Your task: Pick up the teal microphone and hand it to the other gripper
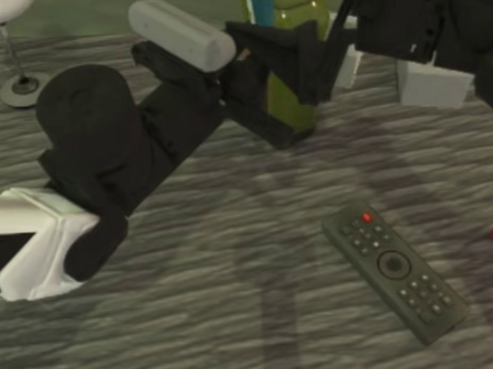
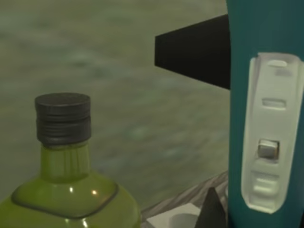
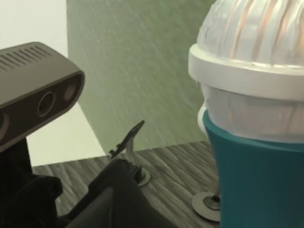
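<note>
The teal microphone is held upright at the far middle of the surface, grasped by the left claw just beside a green bottle. The right claw is near the microphone's head; whether it is clenched cannot be told. A black remote lies near right.

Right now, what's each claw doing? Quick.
Left claw: up at the table's far edge by the green bottle, teal microphone beside it; grip cannot be told.
Right claw: near the microphone's head; cannot be told.
</note>
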Tool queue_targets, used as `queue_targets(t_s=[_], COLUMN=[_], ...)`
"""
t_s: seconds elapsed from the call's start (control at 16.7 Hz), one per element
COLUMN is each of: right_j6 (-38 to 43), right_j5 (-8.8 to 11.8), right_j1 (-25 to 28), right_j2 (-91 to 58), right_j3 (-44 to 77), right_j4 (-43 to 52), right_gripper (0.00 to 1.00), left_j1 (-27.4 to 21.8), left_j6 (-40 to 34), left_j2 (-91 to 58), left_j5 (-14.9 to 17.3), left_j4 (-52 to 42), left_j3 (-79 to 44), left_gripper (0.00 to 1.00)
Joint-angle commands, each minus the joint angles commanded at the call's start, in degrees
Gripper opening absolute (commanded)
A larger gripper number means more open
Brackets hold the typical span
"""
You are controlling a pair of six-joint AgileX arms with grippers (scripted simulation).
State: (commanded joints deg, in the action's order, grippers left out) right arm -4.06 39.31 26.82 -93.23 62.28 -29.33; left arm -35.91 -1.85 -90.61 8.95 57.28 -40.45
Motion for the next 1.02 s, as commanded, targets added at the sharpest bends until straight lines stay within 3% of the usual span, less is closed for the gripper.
queue_targets(t_s=[0.12,0.36,1.02], right_j6=[0.07,0.08,0.08], right_j5=[-1.88,-2.28,-2.28], right_j1=[1.84,2.23,2.23], right_j2=[-2.51,-3.06,-3.06], right_j3=[2.29,2.78,2.78], right_j4=[-0.24,-0.29,-0.29], right_gripper=[1.00,1.00,0.17], left_j1=[0.00,0.00,0.00], left_j6=[0.00,0.00,0.00], left_j2=[0.00,0.00,0.00], left_j5=[0.00,0.00,0.00], left_j4=[0.00,0.00,0.00], left_j3=[0.00,0.00,0.00], left_gripper=[0.00,0.00,0.00])
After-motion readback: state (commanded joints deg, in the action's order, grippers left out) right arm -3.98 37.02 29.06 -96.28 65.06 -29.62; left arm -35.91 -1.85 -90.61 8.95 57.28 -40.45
